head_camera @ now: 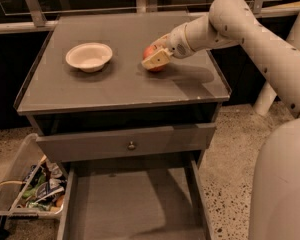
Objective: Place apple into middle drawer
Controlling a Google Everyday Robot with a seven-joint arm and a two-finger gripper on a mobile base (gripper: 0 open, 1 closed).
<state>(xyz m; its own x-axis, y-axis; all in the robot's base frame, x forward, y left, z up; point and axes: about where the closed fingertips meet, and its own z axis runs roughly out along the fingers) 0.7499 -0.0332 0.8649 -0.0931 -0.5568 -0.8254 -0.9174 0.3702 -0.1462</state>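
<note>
The apple (149, 53) is small and red and rests on the right half of the cabinet top (115, 84). My gripper (155, 55) reaches in from the right and is closed around the apple, with one cream finger (157, 59) across its front. Part of the apple is hidden behind that finger. The middle drawer (135, 204) is pulled out at the bottom of the view, a wide dark-grey tray with a bare flat floor.
A shallow white bowl (89, 56) sits on the left of the cabinet top. A grey drawer front with a small round knob (132, 145) is just above the open tray. A clear plastic bin of packets (27, 189) stands on the floor at the left.
</note>
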